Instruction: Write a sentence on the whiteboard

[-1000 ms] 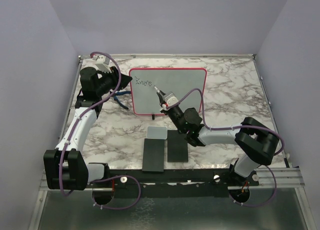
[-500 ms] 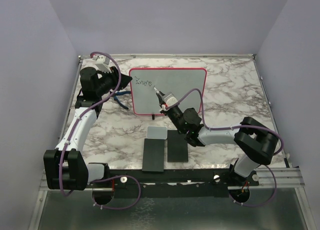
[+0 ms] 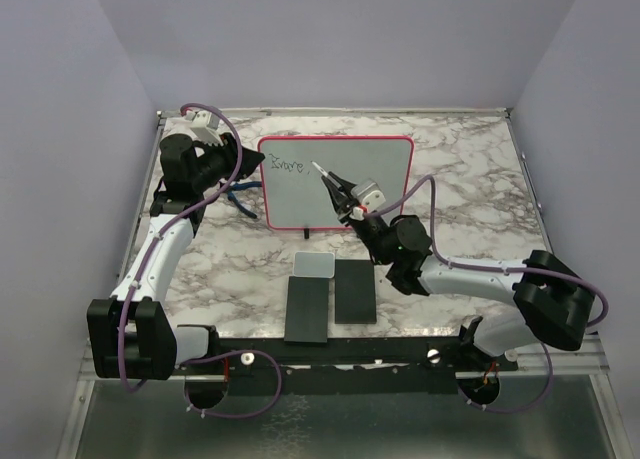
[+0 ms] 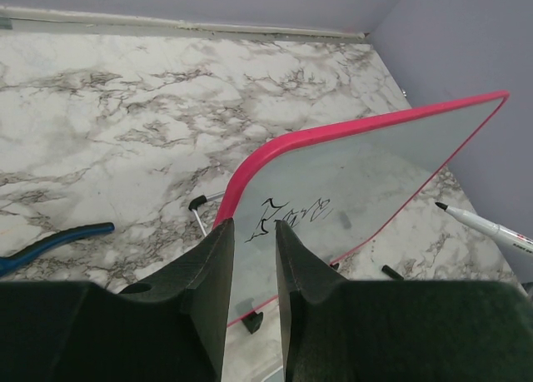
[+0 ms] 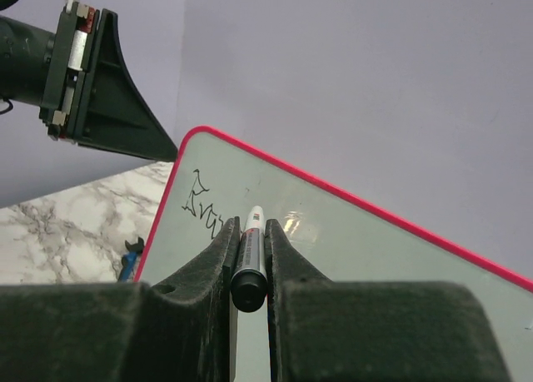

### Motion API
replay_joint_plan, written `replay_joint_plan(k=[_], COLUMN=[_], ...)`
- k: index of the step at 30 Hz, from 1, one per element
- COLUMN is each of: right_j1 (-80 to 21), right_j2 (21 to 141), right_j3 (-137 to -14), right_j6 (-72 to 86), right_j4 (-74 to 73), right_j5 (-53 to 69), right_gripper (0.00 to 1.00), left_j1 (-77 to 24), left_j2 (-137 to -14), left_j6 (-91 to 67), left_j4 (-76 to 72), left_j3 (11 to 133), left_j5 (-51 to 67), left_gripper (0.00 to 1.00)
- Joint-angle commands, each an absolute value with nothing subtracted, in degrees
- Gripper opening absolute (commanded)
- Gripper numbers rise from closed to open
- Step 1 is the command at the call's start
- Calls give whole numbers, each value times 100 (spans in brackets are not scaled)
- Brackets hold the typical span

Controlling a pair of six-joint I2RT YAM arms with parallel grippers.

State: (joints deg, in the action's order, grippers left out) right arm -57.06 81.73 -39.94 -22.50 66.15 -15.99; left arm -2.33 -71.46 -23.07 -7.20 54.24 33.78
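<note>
The whiteboard [image 3: 350, 184] stands upright on the marble table, red-pink rim around it. The sentence [image 3: 288, 166] is one short dark scrawl at its upper left; it also shows in the left wrist view [image 4: 297, 211] and the right wrist view [image 5: 198, 204]. My left gripper [image 3: 250, 162] is slightly open at the board's left edge [image 4: 250, 161], nothing between its fingers. My right gripper [image 3: 350, 193] is shut on a white marker [image 5: 252, 247]. The marker's tip [image 3: 316, 165] points at the board just right of the writing. In the left wrist view the marker [image 4: 483, 228] hangs slightly off the board's face.
A small grey-white pad [image 3: 314, 265] and two black slabs [image 3: 307, 309] [image 3: 355, 291] lie in front of the board. A blue-handled tool [image 3: 238, 193] lies at the board's left. The board's black foot [image 3: 305, 233] sits at its lower edge. Purple walls close in on three sides.
My right arm has swung its elbow out to the right. The marker tip moved up and right along the board, away from the writing. The left arm has not moved.
</note>
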Motion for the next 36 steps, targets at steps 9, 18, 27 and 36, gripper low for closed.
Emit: replay_joint_plan(k=[9,18,27,36], right_j1=[-5748,-5587,-5198,-5197], right_j2=[7735,7611,7612,8252], right_j3=[-3816,-3745,-3745,-3907], right_j6=[-2372,-2266,-2005,-2153], right_j4=[5946,5854,5800,6258], right_j5=[-1602,-1488,-1114,-1051], right_gripper=[1,1,1,1], left_j1=[-237,-244,-244,-243], left_j2=[-7033,-7004,-7049,-7049], left_j6=[-2224,-2172,-2119,-2109], left_j4=[-758,-734,-655,-647], left_j3=[5282,5256,5265,5260], left_j5=[3340,3291,3221,3217], left_gripper=[29,28,28,27])
